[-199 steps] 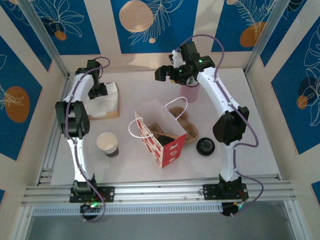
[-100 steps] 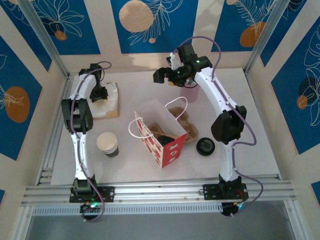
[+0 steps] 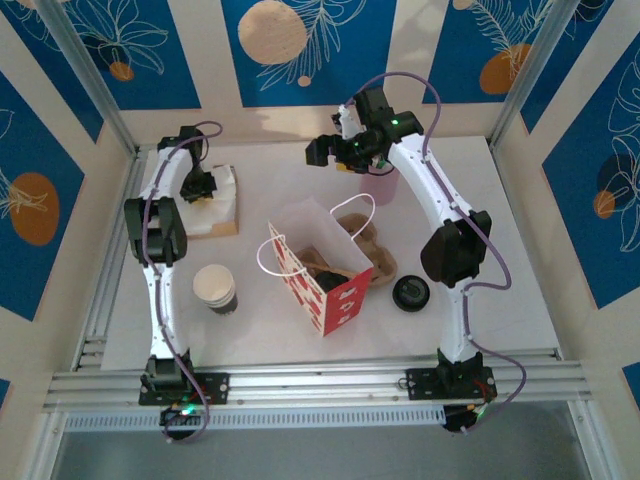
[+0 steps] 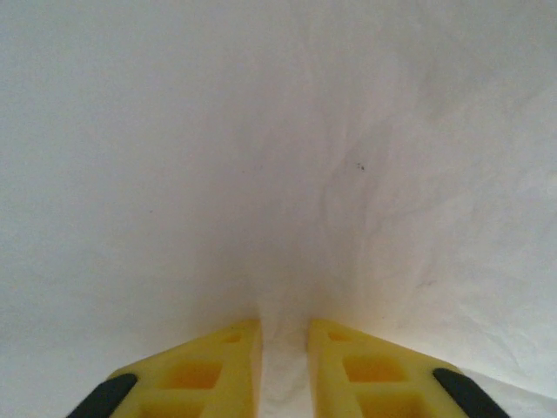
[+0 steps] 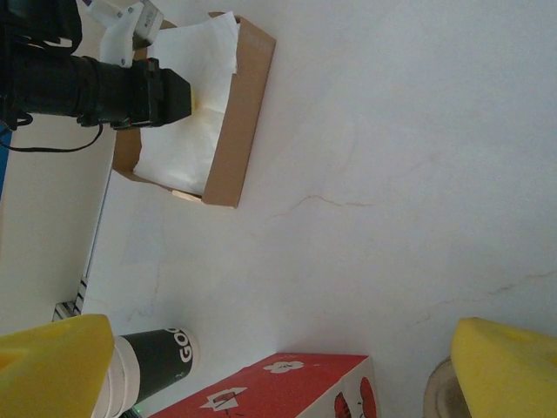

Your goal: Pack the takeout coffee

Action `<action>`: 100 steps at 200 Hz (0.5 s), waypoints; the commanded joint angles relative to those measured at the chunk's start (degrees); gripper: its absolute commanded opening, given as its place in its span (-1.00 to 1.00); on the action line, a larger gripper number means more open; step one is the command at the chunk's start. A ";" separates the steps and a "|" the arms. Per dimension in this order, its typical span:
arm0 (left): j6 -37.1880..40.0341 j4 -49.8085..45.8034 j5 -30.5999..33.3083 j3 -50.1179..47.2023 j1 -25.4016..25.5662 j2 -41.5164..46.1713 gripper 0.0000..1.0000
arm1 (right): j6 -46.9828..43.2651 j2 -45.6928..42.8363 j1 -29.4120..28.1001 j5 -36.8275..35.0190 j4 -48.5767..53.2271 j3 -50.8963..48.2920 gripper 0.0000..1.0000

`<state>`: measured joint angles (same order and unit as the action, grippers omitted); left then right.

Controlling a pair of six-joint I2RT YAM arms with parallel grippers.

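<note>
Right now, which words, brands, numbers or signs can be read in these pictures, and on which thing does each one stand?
"GO": white letters on the dark band of the paper coffee cup, in the right wrist view; the rest of the word turns out of sight around the cup's side.
Red-and-white paper bag: white printed shapes, but no letters that can be read.
In the top view the cup's print is too small to read.

I get bright, even light from overhead, with soft shadows on the worktop (image 3: 300, 180). The napkin (image 4: 278, 174) washes out my left wrist view; the right fingers (image 5: 509, 366) look blurred.
</note>
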<state>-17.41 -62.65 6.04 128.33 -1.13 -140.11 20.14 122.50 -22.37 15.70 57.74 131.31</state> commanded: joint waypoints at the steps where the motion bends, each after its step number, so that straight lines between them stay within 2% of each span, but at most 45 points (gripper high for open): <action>1: 0.75 -1.68 -0.55 1.92 -0.90 -1.48 -0.65 | -1.02 0.96 0.22 2.14 1.26 1.94 0.98; 21: 0.80 -1.77 -0.25 1.92 -0.90 -1.65 -0.66 | -1.17 0.99 0.20 2.36 1.24 1.87 0.99; 41: 0.79 -1.82 0.21 1.93 -0.90 -1.82 -0.41 | -1.42 0.99 0.20 2.49 1.33 1.94 0.99; 57: 0.78 -1.68 -0.16 1.92 -0.90 -2.16 -0.32 | -1.47 0.99 0.15 2.64 1.41 2.02 0.99; 100: 0.58 -1.83 -0.09 3.30 -0.93 -3.96 -0.33 | -1.61 1.07 0.09 2.93 1.40 2.11 0.99</action>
<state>-16.99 -62.72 6.07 129.14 -1.15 -141.62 19.55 122.91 -22.37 16.67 57.95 131.79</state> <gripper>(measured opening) 0.345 0.993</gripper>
